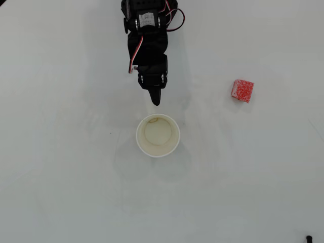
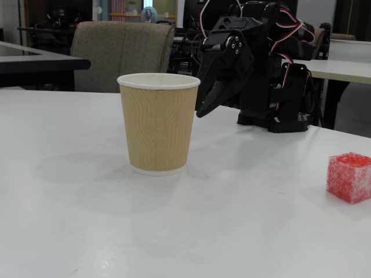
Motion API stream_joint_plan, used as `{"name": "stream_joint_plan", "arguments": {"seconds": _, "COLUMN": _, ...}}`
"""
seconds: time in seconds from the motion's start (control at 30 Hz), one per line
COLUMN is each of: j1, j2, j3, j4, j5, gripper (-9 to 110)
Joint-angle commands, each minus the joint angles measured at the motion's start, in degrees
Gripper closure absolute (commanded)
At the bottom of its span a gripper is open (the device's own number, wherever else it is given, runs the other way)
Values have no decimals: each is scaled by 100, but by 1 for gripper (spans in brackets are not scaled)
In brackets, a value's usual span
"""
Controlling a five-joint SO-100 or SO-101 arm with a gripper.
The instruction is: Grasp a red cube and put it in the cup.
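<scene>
Cup (image 1: pixel 158 135) stands upright left of centre on the white counter (image 1: pixel 61 177), its mouth empty. Just behind it, in the overhead view, the black pincer (image 1: pixel 156 99) hangs with tips together, holding nothing. Red cube (image 1: pixel 242 90) lies well apart at right. Fixed view: chair (image 2: pixel 122 55) and desks behind.

- Matte black plastic arm (image 2: pixel 272 69), blocky servo housings
- Red, white and black wires looped along its joints
- Hand (image 1: pixel 156 98) tapering to dark pointed fingers
- Small silver screws

The black arm folds forward, its claw (image 1: pixel 156 100) closed, tip angled downward.
</scene>
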Motion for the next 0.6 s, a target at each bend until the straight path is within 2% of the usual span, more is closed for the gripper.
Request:
{"name": "stream_joint_plan", "arguments": {"seconds": 0.0, "j1": -9, "j2": 44, "j3": 413, "j4": -123, "j5": -62, "gripper": 101}}
{"name": "stream_joint_plan", "arguments": {"seconds": 0.57, "j1": -35, "j2": 53, "j3": 413, "j4": -79, "j5": -62, "gripper": 101}}
